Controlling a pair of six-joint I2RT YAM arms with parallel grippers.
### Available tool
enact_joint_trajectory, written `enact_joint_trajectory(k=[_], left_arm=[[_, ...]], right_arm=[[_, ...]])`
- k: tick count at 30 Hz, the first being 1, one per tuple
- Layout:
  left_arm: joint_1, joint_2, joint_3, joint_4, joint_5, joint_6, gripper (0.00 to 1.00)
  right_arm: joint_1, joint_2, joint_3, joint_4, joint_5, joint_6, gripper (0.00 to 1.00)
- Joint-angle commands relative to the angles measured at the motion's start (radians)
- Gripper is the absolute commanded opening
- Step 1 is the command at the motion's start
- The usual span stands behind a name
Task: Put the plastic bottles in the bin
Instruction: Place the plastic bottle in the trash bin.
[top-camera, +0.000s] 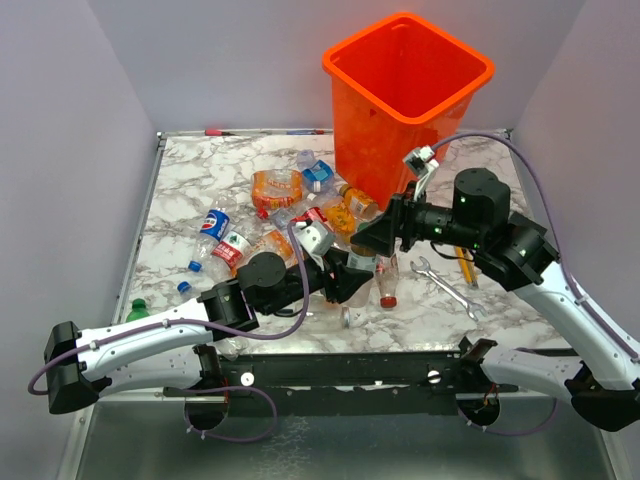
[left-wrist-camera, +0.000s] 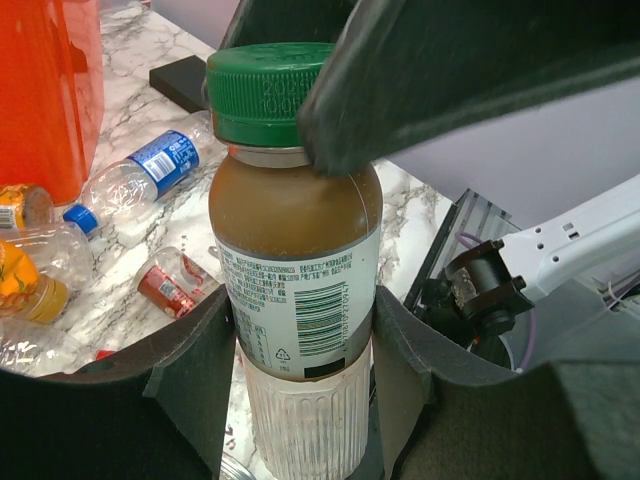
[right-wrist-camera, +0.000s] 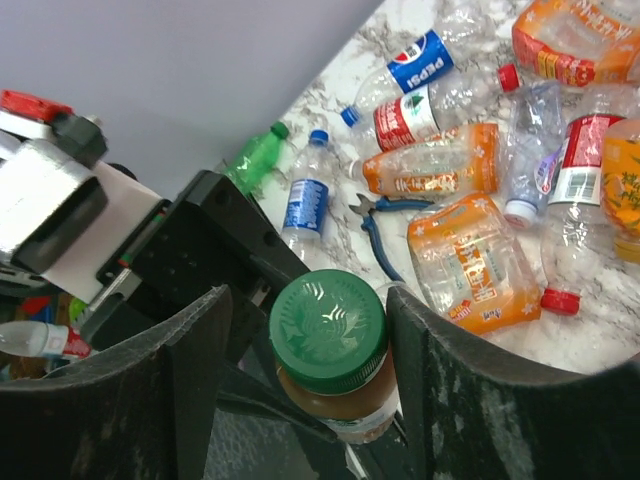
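Across the grey-veined marble tabletop (top-camera: 190, 180) we find most of the job not yet done. A heap of small clear crushed plastic bottles (top-camera: 278, 190) with orange, red and blue labels lies loose in front of the tall bright-orange translucent bin (top-camera: 390, 130), which stands at the far edge, right of centre. Looking into its mouth from above we make out no bottle, though its floor is hidden from us (so we will not call it empty). A small green bottle (right-wrist-camera: 255, 160) lies apart near the left edge, and a blue-labelled cola bottle (right-wrist-camera: 420, 55) lies at the side of the heap.

One bottle is in hand. The left gripper (left-wrist-camera: 300, 390) is clamped on the lower body of an upright green-capped bottle with a brown upper part, near the front of the table and well short of the bin. Its cap is ridged, its pale label carries a barcode, and its base is clear and ribbed. It looks uncrushed and empty. The right gripper (right-wrist-camera: 308, 325) hangs over it with jaws apart, one on each side of the cap, not pinching it as far as we can see. We take this for a handover. Blue-handled pliers (right-wrist-camera: 385, 215) lie among the bottles and a steel wrench (top-camera: 445, 285) lies to their right.
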Motion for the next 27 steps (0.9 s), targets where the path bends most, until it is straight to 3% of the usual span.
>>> enact_joint_trajectory(k=[1,7,9,13,14,21,27], left_arm=[[0.004,-0.004,0.031,0.009,0.02,0.006,0.06],[0.004,-0.014,0.019,0.013,0.011,0.001,0.09],[0.004,-0.021,0.012,0.01,-0.011,-0.004,0.28],[0.003,-0.056,0.001,-0.006,-0.054,-0.003,0.91],[0.003,-0.068,0.002,-0.02,-0.072,0.002,0.98],[0.003,-0.253,-0.033,-0.151,-0.324,0.069,0.99],[0.003,-0.496,-0.166,-0.181,-0.639,0.124,0.99]], right_arm=[[0.03,0.018,-0.024,-0.056,0.071,-0.004,0.64],[0.034,0.014,-0.049,-0.03,0.087,0.012,0.31],[0.034,0.013,-0.047,-0.02,0.087,0.014,0.23],[0.034,0.012,-0.01,-0.021,0.122,0.011,0.01],[0.035,0.016,0.018,-0.035,0.149,0.003,0.01],[0.035,0.135,0.437,-0.194,0.479,-0.21,0.01],[0.034,0.309,0.742,-0.108,0.869,-0.353,0.01]])
